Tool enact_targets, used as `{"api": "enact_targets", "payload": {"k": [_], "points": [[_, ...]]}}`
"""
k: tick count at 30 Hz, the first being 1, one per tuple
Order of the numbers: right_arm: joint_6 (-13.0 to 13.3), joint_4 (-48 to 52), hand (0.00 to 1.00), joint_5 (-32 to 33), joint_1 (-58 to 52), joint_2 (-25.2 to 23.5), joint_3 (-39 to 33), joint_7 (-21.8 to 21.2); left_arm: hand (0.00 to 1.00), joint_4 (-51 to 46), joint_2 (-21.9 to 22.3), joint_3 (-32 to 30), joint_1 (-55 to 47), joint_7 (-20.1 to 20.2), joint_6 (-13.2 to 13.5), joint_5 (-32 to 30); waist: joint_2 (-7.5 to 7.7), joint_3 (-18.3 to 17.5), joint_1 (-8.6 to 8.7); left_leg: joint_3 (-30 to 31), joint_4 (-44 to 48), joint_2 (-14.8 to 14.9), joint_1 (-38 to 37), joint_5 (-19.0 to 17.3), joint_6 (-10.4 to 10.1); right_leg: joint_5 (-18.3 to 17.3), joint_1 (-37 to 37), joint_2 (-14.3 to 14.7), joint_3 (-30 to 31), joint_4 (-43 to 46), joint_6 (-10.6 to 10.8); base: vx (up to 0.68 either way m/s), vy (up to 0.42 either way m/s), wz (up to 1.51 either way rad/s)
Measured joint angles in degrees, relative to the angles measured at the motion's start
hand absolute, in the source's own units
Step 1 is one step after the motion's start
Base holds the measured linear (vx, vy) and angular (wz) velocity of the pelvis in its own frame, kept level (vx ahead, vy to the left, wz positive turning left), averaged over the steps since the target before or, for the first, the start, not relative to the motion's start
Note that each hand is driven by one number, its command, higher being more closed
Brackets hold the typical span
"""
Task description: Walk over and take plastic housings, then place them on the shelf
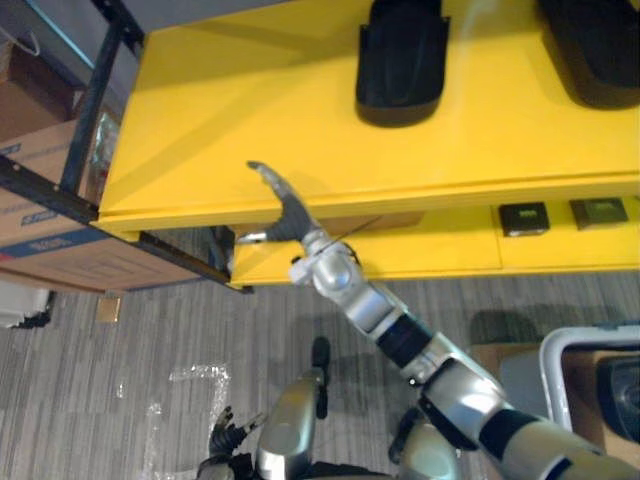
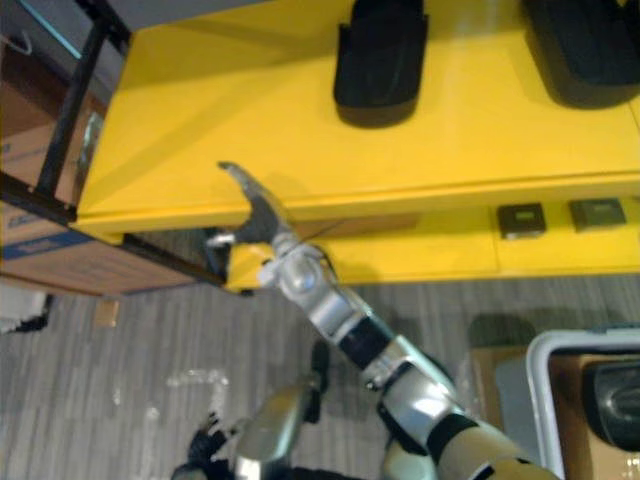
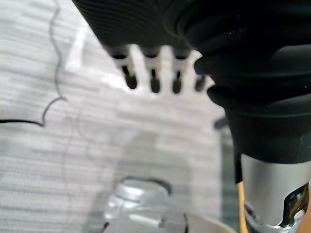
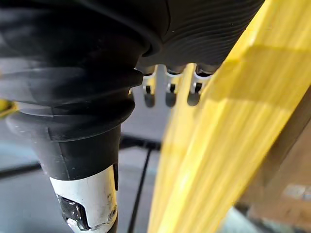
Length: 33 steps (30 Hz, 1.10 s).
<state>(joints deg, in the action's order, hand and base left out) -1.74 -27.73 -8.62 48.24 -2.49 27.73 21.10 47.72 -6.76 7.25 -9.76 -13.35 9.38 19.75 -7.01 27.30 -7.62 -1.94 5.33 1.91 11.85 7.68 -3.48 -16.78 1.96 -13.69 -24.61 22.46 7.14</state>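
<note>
Two housings lie on the yellow shelf top (image 1: 250,110), well apart from each other. The first black plastic housing (image 1: 402,60) is at 12 o'clock, its far end cut by the frame edge. The second black plastic housing (image 1: 598,50) is at 1 o'clock and mostly cut off. A third dark housing (image 1: 622,395) sits in a white-rimmed bin (image 1: 552,360) at 4 o'clock, partly out of frame.

Right robot hand (image 1: 289,217) is near centre at the shelf's front edge, fingers straight, thumb spread, holding nothing. Contact with the edge cannot be made out. The right wrist view puts its fingertips (image 4: 169,98) just beside the yellow edge.

Left robot hand (image 1: 224,436) hangs at 7 o'clock above the grey striped floor (image 1: 150,330), fingers (image 3: 153,77) relaxed and empty.

On the lower yellow board (image 1: 420,250), at 3 o'clock, is a small dark square part (image 1: 524,217) with a second square part (image 1: 598,211) beside it. Both are too small to identify.

Brown cardboard boxes (image 1: 40,200) at 9 o'clock are half hidden behind the black shelf frame (image 1: 95,100). Their blue band of print is not legible.

Clear tape is stuck on the floor at 7 o'clock.
</note>
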Motion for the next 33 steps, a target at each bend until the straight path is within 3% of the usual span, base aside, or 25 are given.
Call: {"api": "enact_targets", "payload": {"k": [6,12,17,21,27,30,33], "points": [[3.83,-3.18,0.0,1.33,5.65,2.66,-13.71,8.09,0.0,-1.21,0.03,-0.36,-0.01,-0.01,-0.8,0.0,0.16,0.1,-1.42,1.47,1.36,0.19,1.43,-0.03,-0.01,0.31,0.25,0.75,-1.09,-0.56,-0.11,0.01,0.005,0.1],[7.59,-3.16,0.0,5.34,9.91,6.14,-18.03,10.1,0.0,-1.61,0.05,-0.55,-0.01,-0.02,-1.59,-0.02,0.15,0.1,-1.43,1.53,1.88,0.48,1.31,-0.03,0.0,0.27,0.35,0.94,-0.94,-0.06,-0.2,-0.01,-0.001,0.0],[7.58,-3.61,0.0,8.96,10.88,8.65,-18.99,10.01,0.0,-1.62,0.45,-1.48,0.0,0.01,-2.04,-0.02,0.15,0.1,-1.75,1.56,2.19,0.55,1.21,-0.02,0.01,0.21,0.49,0.96,-0.95,0.31,-0.29,0.0,0.0,0.0],[7.57,-8.57,0.0,12.44,11.85,11.14,-20.65,6.87,0.0,-1.68,0.45,-1.49,0.03,0.09,-2.07,-0.04,0.16,0.1,-2.85,1.64,2.21,0.59,1.26,0.0,0.02,0.08,0.31,0.94,-1.0,0.82,-0.5,-0.01,0.0,0.0],[8.43,-12.21,0.0,14.77,14.18,14.53,-19.94,-2.52,0.0,-1.66,0.45,-1.79,0.14,0.11,-2.38,-0.08,0.39,0.24,-4.24,1.8,2.27,0.59,1.52,0.06,0.04,0.02,0.16,0.94,-1.16,1.06,-0.59,0.0,0.0,0.0],[10.77,-13.41,0.0,15.93,16.09,15.59,-18.53,-4.86,0.0,-1.66,0.36,-2.04,0.42,0.15,-2.38,-0.07,0.95,0.59,-4.31,1.94,2.58,0.66,2.03,0.05,0.04,-0.04,-0.05,0.99,-1.42,1.13,-0.68,0.0,0.001,0.03],[11.11,-13.57,0.0,17.99,16.39,15.9,-18.45,-5.24,0.0,-1.64,0.33,-2.03,0.82,0.15,-2.4,-0.01,0.98,0.61,-4.77,1.76,3.03,0.77,2.41,-0.02,0.1,-0.05,-0.37,1.0,-1.26,1.17,-0.7,0.0,0.007,-0.01]]}}
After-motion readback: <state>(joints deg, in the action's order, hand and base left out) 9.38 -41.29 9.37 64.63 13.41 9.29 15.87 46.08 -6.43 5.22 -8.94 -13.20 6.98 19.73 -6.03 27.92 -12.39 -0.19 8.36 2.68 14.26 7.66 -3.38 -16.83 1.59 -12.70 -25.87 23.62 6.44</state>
